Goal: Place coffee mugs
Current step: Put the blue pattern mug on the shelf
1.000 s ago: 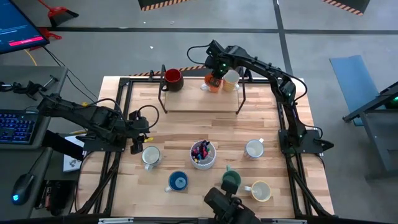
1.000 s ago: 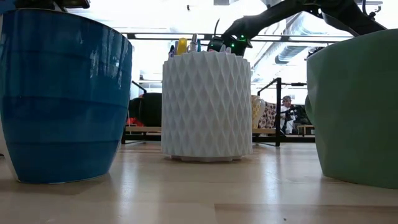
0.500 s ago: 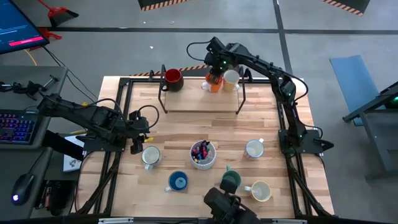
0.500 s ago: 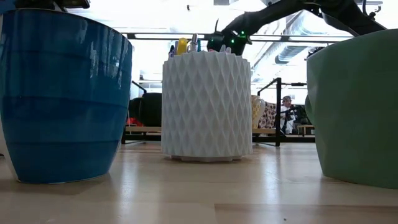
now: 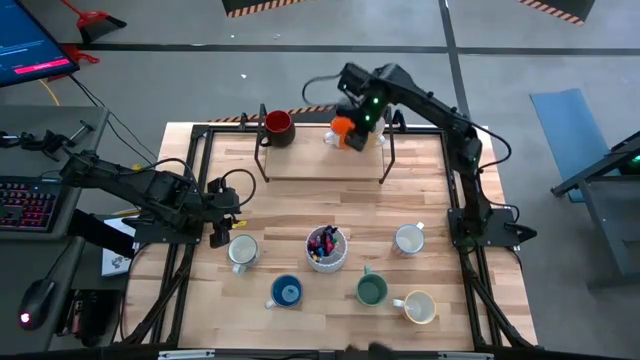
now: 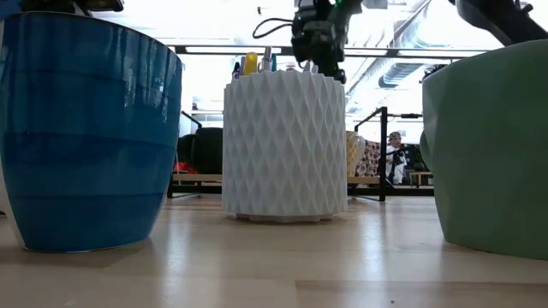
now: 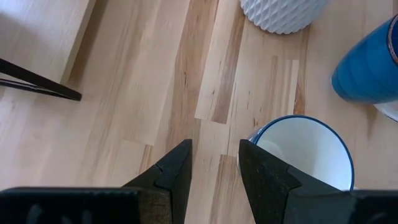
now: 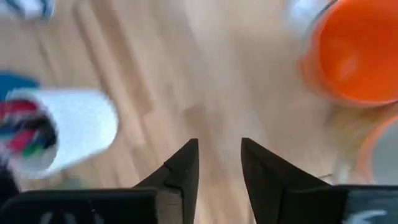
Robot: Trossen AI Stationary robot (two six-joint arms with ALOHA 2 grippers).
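A dark red mug point(image 5: 277, 124) and an orange mug point(image 5: 343, 130) stand on a raised wooden shelf point(image 5: 325, 160) at the table's far side. My right gripper point(image 5: 362, 112) hangs open and empty just right of the orange mug point(image 8: 354, 56) and shows high in the low view point(image 6: 317, 34). My left gripper point(image 5: 218, 234) is open, well above the table at its left, beside a white mug point(image 7: 305, 155). A blue mug point(image 5: 286, 291), a green mug point(image 5: 371, 290), a cream mug point(image 5: 419, 306) and a white mug point(image 5: 408, 239) stand on the table.
A white ribbed cup full of pens point(image 5: 327, 247) stands at the table's middle, between the mugs. The shelf's black legs point(image 5: 263, 155) stand on the tabletop. A pale mug with an orange rim point(image 8: 379, 162) shows beside the orange one, under my right arm.
My right gripper has risen from over the orange mug and gone toward the table's front edge, turning as it went. The orange mug stays on the shelf and still shows only in part. My left arm has kept still.
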